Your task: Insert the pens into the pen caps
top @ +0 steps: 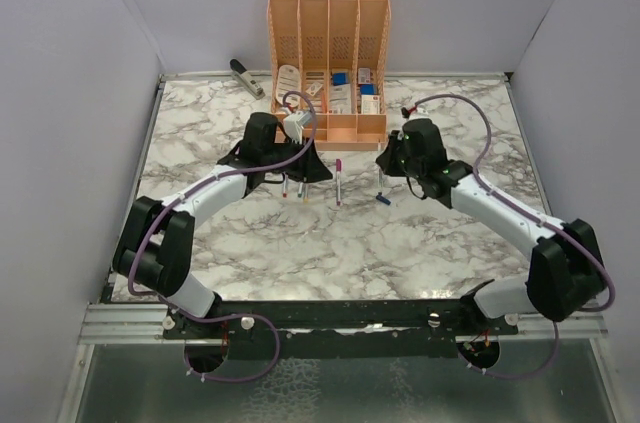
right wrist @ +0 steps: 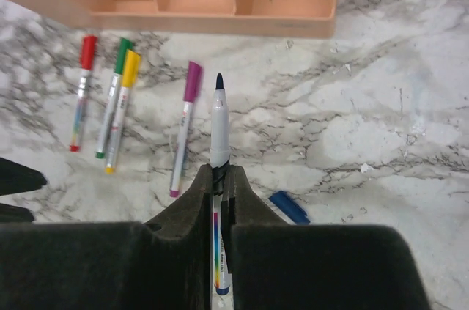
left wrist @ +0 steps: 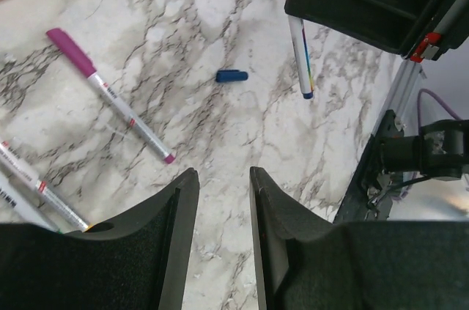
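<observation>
Low over the table (right wrist: 366,127), right claw (right wrist: 218,176) clamps a pen (right wrist: 219,123).

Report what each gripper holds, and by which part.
Right gripper is shut on the uncapped blue pen, clamped around mid-barrel, with the tip sticking out ahead. Left gripper is open and holds nothing.

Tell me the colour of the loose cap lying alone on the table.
The cap is blue, clearest in the left wrist view.
</observation>
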`<state>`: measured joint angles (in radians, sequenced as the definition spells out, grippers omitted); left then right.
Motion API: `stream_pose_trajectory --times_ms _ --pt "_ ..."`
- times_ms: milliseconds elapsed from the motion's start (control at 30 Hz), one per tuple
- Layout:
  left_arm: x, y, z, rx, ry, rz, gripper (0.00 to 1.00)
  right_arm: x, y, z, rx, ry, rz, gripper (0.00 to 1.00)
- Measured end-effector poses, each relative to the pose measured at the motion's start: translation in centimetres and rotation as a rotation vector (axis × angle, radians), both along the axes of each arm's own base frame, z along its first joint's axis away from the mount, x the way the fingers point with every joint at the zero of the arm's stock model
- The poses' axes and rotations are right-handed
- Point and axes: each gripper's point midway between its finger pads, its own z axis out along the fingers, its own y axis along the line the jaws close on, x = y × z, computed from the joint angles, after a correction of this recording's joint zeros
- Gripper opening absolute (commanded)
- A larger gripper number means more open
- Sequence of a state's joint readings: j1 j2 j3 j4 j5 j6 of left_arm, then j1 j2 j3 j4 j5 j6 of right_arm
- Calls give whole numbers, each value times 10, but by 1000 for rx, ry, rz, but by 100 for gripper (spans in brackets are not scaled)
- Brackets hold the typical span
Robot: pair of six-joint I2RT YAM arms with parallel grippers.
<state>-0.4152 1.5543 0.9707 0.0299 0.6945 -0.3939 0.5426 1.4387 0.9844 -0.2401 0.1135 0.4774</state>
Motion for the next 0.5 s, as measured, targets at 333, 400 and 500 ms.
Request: stream_pose_trajectory --times_ms 333,400,500 --pt "-26 -44 34 -139 -94 -171 37 -17 17 57 269 -227 96 1" --pt "-29 -52 40 -155 -106 -198 37 -21 19 62 303 -249 111 1" --pt "-30 -60 47 -177 -124 -221 37 -24 22 71 340 -274 129 1"
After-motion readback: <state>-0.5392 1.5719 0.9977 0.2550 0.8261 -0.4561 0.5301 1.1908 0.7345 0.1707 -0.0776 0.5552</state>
